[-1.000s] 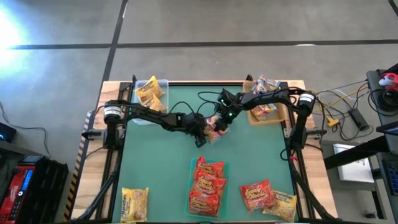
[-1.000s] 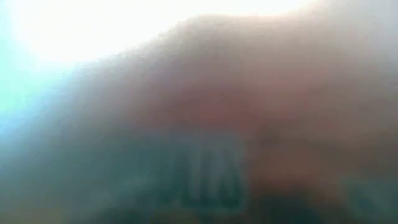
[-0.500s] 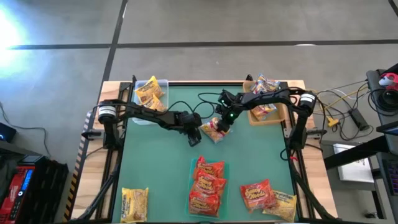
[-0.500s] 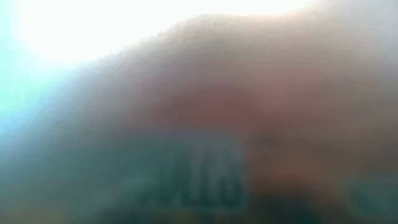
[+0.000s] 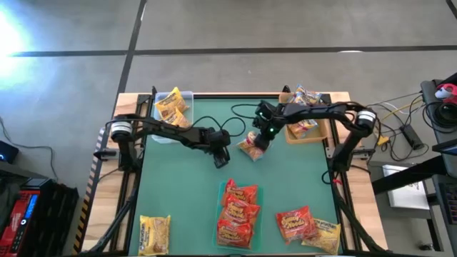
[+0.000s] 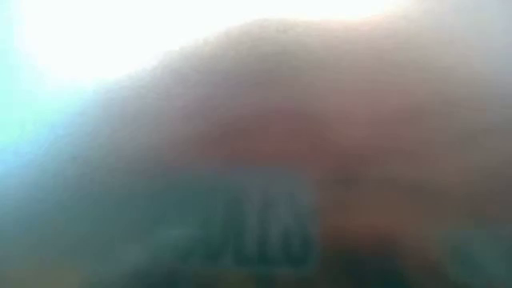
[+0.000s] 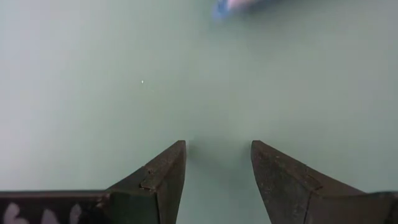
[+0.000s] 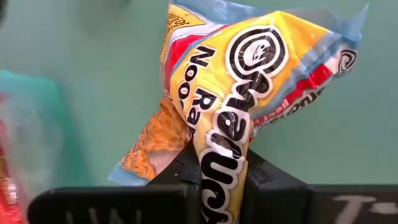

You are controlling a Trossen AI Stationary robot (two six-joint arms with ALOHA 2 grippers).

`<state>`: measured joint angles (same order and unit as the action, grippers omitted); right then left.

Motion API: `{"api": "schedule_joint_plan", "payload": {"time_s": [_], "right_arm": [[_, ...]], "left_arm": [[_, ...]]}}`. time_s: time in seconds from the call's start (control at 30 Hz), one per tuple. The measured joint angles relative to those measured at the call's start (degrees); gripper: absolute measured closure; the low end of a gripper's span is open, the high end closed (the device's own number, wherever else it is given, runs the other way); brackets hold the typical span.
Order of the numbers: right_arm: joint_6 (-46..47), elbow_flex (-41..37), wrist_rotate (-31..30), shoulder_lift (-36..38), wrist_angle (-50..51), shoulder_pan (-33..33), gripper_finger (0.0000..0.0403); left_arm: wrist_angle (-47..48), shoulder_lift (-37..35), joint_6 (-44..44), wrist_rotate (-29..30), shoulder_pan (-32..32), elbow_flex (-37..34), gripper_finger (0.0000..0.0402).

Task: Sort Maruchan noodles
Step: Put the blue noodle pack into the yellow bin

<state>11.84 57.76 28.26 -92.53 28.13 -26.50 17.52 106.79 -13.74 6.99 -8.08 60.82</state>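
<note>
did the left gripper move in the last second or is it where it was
Yes. In the high view the left gripper has pulled back from the noodle packet toward the clear tray side, open and empty; the right gripper now pinches that packet.

Both arms are dark and slender — each with a pale silver-grey collar at the shoulder joint near the table's (image 5: 178, 207) wooden edge. The left gripper (image 7: 217, 180) has two wedge-shaped, dark olive fingers with scuffed edges. The right gripper (image 8: 214, 177) has a black body with faint white lettering — a small green light glows on its wrist.

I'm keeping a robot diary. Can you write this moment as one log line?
right end effector: shut on noodle packet mid-table | left end effector: open, empty, over green mat | brown tray: holds packets
</note>
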Motion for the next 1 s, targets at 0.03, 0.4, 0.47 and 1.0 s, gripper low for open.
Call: {"api": "schedule_joint_plan", "payload": {"time_s": [0.03, 0.4, 0.47, 1.0], "right_arm": [[-0.41, 0.0, -1.28, 0.65, 1.05, 0.0, 0.0371], [-8.3, 0.0, -13.71, 10.35, 9.18, -0.03, 0.0371], [-10.83, 0.04, -17.7, 12.69, 9.99, -0.02, 0.0371], [-18.44, 0.07, -41.27, 31.62, 23.07, -0.15, 0.0371]], "left_arm": [[0.04, -0.25, 0.19, 0.07, 0.0, -0.05, 0.0235], [0.67, -3.86, 1.33, 3.62, 0.0, -0.26, 0.0235], [0.71, -3.86, 1.35, 3.63, 0.0, -0.26, 0.0235], [-0.48, -3.81, 1.11, 4.54, -0.17, -0.99, 0.0235]]}}
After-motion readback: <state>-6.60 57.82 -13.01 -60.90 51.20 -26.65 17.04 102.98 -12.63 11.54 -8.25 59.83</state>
